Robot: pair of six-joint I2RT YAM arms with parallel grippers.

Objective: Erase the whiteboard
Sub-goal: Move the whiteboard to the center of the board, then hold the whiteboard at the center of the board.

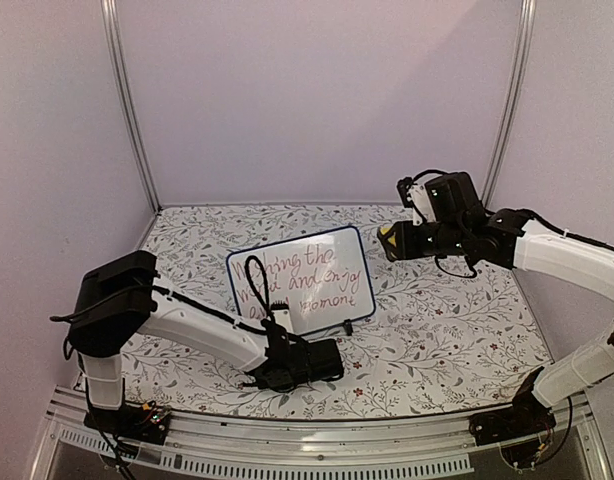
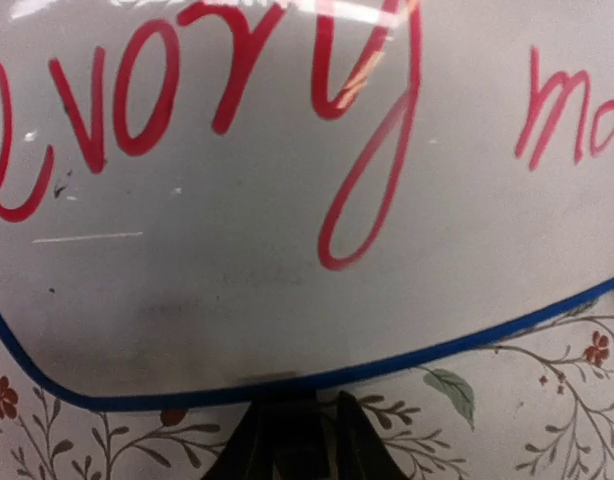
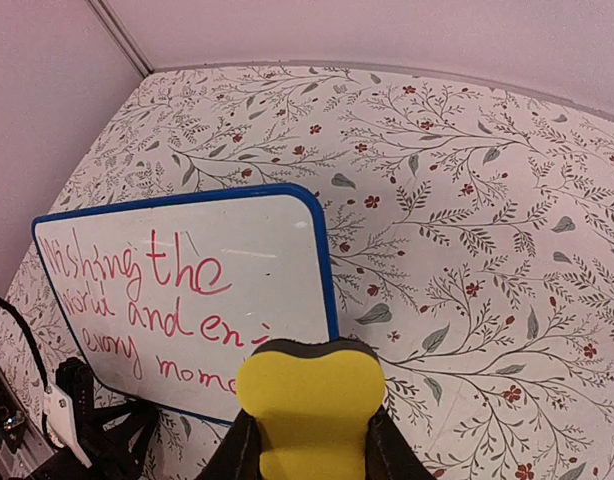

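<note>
Whiteboard [image 1: 302, 283] rests on the flowered table cover [image 1: 437, 330], its face carrying three lines of red handwriting [image 3: 177, 275]. From my left gripper [image 2: 292, 420] the board's blue-framed near edge is right ahead, just past the fingertips. The wrist view shows only a dark stub of the fingers at its bottom edge, so I cannot tell whether those jaws are parted or closed, or whether they touch the frame. My right gripper [image 3: 312, 452] is clenched on the yellow eraser [image 3: 307, 390], which fills the space between its fingers. From that gripper the board lies ahead and off to the left, well apart — the eraser hangs clear of the writing.
</note>
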